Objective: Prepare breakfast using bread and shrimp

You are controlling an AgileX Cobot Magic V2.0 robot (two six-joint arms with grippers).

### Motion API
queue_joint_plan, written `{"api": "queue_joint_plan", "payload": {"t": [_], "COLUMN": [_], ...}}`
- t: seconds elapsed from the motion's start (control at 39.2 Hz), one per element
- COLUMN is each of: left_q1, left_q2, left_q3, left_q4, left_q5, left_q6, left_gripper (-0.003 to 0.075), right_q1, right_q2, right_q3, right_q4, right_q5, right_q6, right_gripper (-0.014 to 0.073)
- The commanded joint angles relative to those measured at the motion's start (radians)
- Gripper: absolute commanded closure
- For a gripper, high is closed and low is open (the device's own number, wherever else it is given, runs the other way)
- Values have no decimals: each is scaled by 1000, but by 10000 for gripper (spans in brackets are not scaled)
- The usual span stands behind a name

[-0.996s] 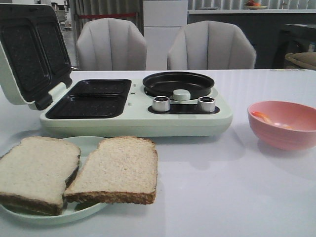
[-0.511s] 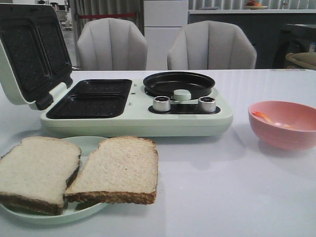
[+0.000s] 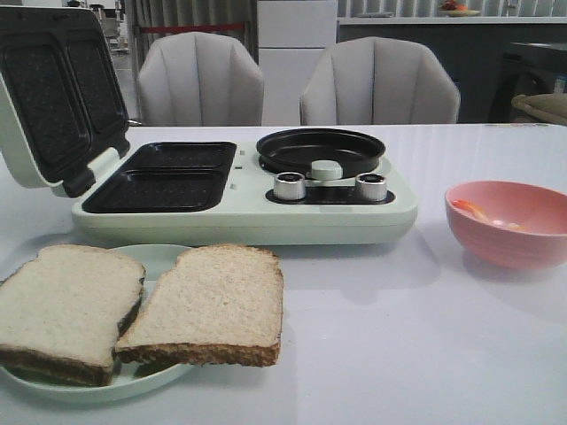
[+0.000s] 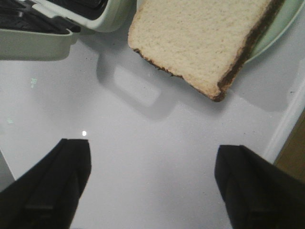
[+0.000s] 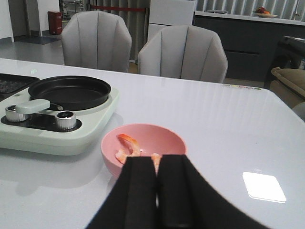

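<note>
I see a big white table (image 3: pixel 425 354), smooth and shiny. Behind its far edge stand two grey chairs (image 3: pixel 201 80), and past them the room has a white cabinet (image 3: pixel 297 35) and a dark counter.

Near the far left of the table sits a pale green cooker (image 3: pixel 248 217) with its lid (image 3: pixel 53 97) flipped up. It has two black square trays (image 3: pixel 164 177) on its left part and a round black pan (image 3: pixel 321 150) on its right part, with two silver knobs (image 3: pixel 289 186) in front of the pan.

At the near left corner of the table is a pale green plate (image 3: pixel 159 261). The bread (image 3: pixel 208 305) lies on it: two slices side by side, touching, and the right slice hangs over the plate's rim.

Near the right edge of the table is a pink bowl (image 3: pixel 509 221). The shrimp (image 3: pixel 469 211) are inside it, small orange and white bits.

My left gripper (image 4: pixel 152 186) hangs over bare table just beside the bread, and its two black fingers (image 4: pixel 52 181) are spread wide apart with nothing between them. My right gripper (image 5: pixel 157 191) is near the bowl, with its fingers slightly apart and nothing in them.

Compared with a second ago, I find nothing moved: the bread, the plate, the cooker and the bowl all lie in the same spots.
</note>
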Motion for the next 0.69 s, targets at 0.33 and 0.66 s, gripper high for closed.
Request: {"api": "queue_joint_plan", "payload": {"t": [0.33,0.66], "left_q1": [-17,-17], "left_q2": [293,481], "left_q3": [-29,-29], "left_q4": [131,230], "left_q5": [-106,-178], "left_q6": [-3,-3], "left_gripper": [134,134], "right_q1": [-4,-4], "right_q2": [-21,-21], "right_q3": [-18,-18], "right_q4": [-13,-13], "right_q5": [-86,-86], "right_q6": [-1,-1], "right_gripper": [429,429]}}
